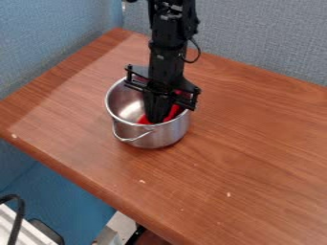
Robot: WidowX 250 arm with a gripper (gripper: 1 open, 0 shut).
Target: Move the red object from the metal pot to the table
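The shiny metal pot (141, 125) stands on the reddish-brown wooden table (243, 163), left of centre, its wire loop handle hanging toward the front. My black gripper (159, 103) reaches straight down into the pot from above. Its fingers are drawn together in front of the red object (169, 114), of which only a small strip shows beside the fingers against the pot's right inner wall. Most of the red object is hidden behind the gripper.
A blue wall runs behind and to the left of the table. The table's front edge runs diagonally from lower left to right, with floor and a white frame below it.
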